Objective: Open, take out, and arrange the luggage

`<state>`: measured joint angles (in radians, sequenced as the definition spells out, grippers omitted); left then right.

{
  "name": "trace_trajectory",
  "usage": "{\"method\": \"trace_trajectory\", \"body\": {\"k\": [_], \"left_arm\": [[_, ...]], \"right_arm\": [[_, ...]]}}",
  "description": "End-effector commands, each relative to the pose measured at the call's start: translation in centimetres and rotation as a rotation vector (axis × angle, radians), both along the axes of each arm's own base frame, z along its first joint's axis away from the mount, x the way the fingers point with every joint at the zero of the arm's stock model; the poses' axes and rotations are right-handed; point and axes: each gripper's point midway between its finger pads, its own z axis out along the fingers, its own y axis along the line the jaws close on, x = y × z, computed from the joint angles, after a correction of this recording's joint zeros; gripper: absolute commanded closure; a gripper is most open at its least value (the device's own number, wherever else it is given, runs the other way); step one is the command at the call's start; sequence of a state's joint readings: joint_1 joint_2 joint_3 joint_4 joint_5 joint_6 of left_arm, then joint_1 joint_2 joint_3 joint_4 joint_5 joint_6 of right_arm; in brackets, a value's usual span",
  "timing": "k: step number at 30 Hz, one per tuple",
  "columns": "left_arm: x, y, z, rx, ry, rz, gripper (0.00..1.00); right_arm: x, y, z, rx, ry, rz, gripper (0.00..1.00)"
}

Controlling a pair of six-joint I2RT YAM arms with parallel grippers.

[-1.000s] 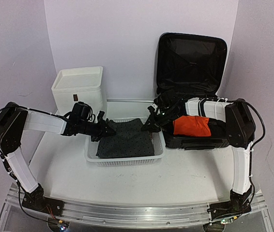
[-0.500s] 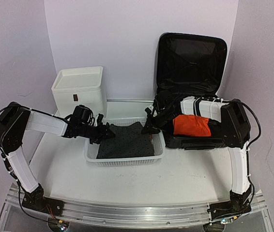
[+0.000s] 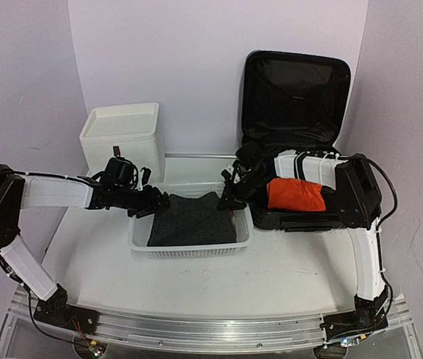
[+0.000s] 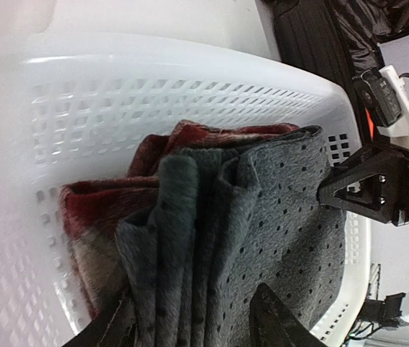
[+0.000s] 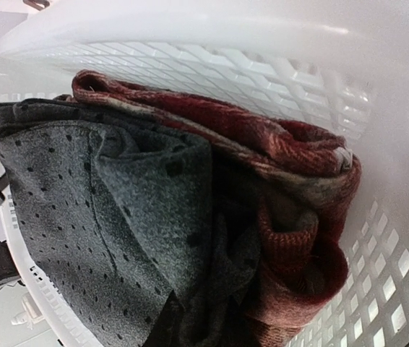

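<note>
One luggage (image 3: 295, 97) stands open just right of one white basket (image 3: 189, 251), which holds one grey cloth (image 3: 193, 221) and one red cloth (image 5: 291, 181). At the basket's left rim the left gripper (image 4: 190, 325) is parted around the grey cloth. For the right gripper (image 3: 230, 200), at the right rim, I cannot tell.

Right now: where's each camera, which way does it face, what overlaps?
Top external: above, behind the bases, looking down; left arm and right arm both at the white basket, open luggage right.
Left wrist: basket's left end, looking across the grey dotted cloth; own jaws at bottom edge, right arm's jaws beyond.
Right wrist: basket's other end, facing that cloth and a red plaid cloth; own jaws hardly visible.
Shared: all see basket and grey cloth.
</note>
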<state>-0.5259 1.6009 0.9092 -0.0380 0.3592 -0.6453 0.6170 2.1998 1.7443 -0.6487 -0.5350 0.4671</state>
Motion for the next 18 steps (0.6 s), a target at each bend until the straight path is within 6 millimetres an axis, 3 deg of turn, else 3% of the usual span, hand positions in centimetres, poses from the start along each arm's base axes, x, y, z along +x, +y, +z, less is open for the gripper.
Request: {"method": "trace_trajectory", "body": {"k": [1, 3, 6, 8, 11, 15, 18], "left_arm": [[-0.1, 1.4, 1.7, 0.127, -0.094, 0.033, 0.46], [-0.1, 2.0, 2.3, 0.187, -0.114, 0.056, 0.46], [0.1, 2.8, 5.0, 0.244, -0.214, 0.084, 0.46], [0.0, 2.4, 7.3, 0.248, -0.281, 0.064, 0.48], [-0.6, 0.7, 9.3, 0.249, -0.334, -0.021, 0.5], [-2.4, -3.3, 9.3, 0.158, -0.299, -0.178, 0.55], [-3.2, -5.8, 7.1, 0.13, -0.228, -0.254, 0.59]], "right_arm": [[0.6, 0.1, 0.7, -0.013, -0.038, 0.027, 0.81], [0.5, 0.1, 0.9, -0.022, -0.046, 0.039, 0.75], [0.4, -0.8, 2.0, -0.067, -0.075, 0.051, 0.64], [0.3, -1.7, 3.3, -0.115, -0.108, 0.059, 0.53], [0.1, -4.0, 5.2, -0.221, -0.166, 0.079, 0.41], [-1.2, -5.4, 7.0, -0.29, -0.21, 0.126, 0.35], [-3.9, -2.8, 8.2, -0.189, -0.17, 0.2, 0.35]]}}
